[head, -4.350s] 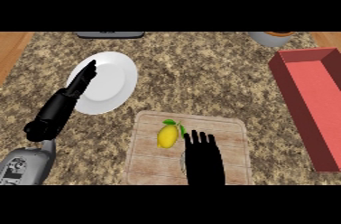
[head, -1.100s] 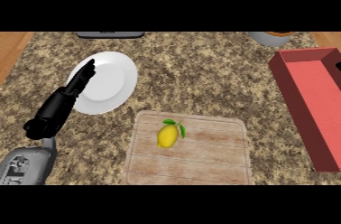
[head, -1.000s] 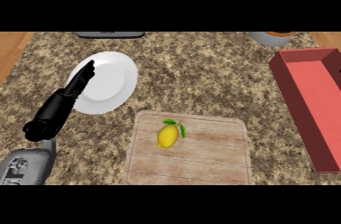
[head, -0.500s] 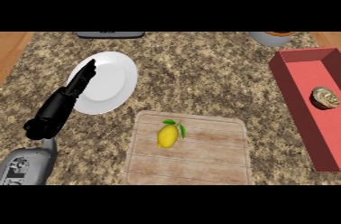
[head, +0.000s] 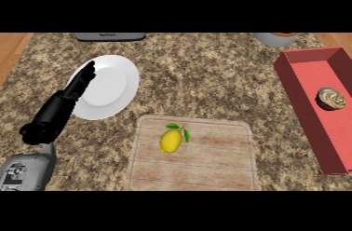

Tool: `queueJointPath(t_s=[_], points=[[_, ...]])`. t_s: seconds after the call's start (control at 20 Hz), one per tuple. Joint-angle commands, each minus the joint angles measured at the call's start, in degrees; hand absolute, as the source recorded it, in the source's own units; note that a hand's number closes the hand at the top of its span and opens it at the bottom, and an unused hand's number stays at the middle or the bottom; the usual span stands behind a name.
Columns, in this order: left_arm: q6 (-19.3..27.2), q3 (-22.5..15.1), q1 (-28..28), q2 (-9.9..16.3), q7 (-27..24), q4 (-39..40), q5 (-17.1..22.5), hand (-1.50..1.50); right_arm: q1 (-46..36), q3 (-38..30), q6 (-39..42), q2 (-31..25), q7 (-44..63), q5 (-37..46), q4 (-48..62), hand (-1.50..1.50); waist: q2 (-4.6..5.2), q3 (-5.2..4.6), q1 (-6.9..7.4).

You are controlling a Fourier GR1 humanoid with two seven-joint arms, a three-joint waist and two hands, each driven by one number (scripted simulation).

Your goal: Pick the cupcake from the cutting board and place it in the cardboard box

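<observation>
The cupcake (head: 331, 98), with pale swirled frosting, sits inside the red box (head: 301, 88) at the right edge of the counter. The wooden cutting board (head: 196, 167) lies at the front centre and holds only a yellow lemon (head: 171, 139) with green leaves. My left hand (head: 77, 88) rests open at the left, its straight fingers lying over the edge of a white plate (head: 113, 83). My right hand shows nowhere in the view.
A grey appliance (head: 109, 37) stands at the counter's back left. A grey bowl (head: 276, 38) with something orange in it sits at the back right, just behind the box. Wood floor shows past both back corners.
The cupcake has appeared inside the red box, where there was none several seconds ago. The right hand, over the board several seconds ago, is gone from view. The left hand has not moved.
</observation>
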Motion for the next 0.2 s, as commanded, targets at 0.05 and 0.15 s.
queueJointPath(t_s=[0.05, 0.15], points=[[0.01, 0.54, -1.03, 0.43, -2.35, 2.34, -1.07, 0.00, 3.16, -8.32, -3.06, -0.51, -4.21, -8.27, -0.20, -1.50, 0.34, -0.08, 0.49], [0.32, -1.01, 0.57, -1.28, -1.75, 1.36, -1.58, 0.00, 6.90, -9.34, -5.20, -1.42, -8.78, -8.78, 1.84, -1.50, 0.41, -0.07, 1.00]])
